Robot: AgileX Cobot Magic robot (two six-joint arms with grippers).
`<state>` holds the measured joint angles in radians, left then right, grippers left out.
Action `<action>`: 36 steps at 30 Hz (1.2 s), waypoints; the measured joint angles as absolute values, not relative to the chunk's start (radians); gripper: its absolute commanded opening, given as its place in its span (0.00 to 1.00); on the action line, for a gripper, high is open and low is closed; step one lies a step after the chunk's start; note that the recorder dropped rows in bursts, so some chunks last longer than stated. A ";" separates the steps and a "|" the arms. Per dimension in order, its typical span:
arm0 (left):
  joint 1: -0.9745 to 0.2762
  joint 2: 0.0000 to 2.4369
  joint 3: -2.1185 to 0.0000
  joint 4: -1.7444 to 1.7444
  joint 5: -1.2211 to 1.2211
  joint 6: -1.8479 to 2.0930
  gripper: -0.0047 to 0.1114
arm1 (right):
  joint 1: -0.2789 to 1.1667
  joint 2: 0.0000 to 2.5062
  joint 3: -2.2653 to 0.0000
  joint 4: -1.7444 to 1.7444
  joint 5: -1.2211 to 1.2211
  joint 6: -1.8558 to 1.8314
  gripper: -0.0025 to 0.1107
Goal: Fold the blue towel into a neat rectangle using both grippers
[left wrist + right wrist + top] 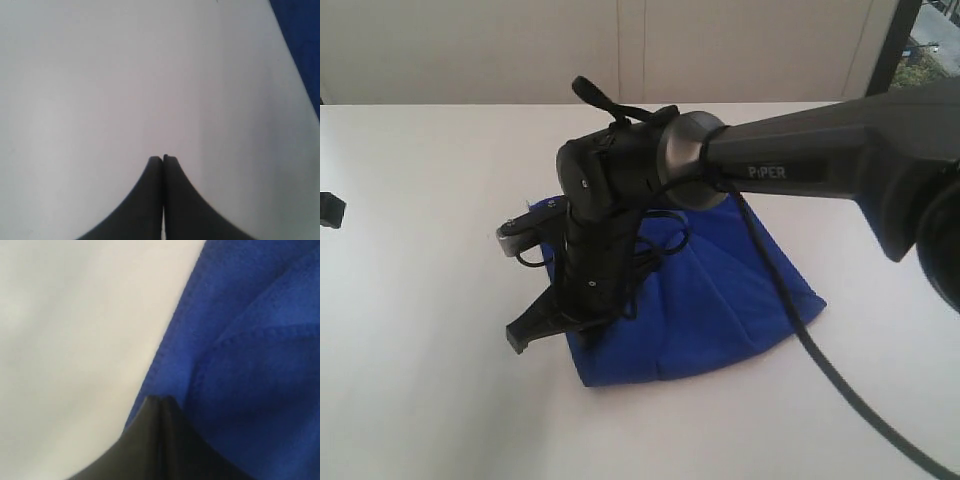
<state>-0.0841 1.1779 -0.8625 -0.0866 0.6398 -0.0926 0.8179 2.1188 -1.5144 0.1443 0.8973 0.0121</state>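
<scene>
The right end effector (160, 399) is clenched, its tips at the hem of the blue towel (250, 365). I cannot tell whether any cloth is caught between them. The left end effector (163, 157) is also clenched, holding nothing, above bare bench (100, 75). The towel lies rumpled and partly doubled over around the middle of the bench, clear of the far edge.

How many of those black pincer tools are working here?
2. The right tool is at the blue towel's edge; the left tool is over bare table, apart from it.
</scene>
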 measured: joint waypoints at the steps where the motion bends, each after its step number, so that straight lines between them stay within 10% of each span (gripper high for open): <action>1: -0.084 1.178 -0.862 -0.087 0.640 -0.093 0.04 | 0.818 2.124 -1.514 0.144 0.897 0.012 0.02; 36: -0.084 1.178 -0.862 -0.087 0.640 -0.093 0.04 | 0.838 2.164 -1.514 0.317 0.599 0.161 0.02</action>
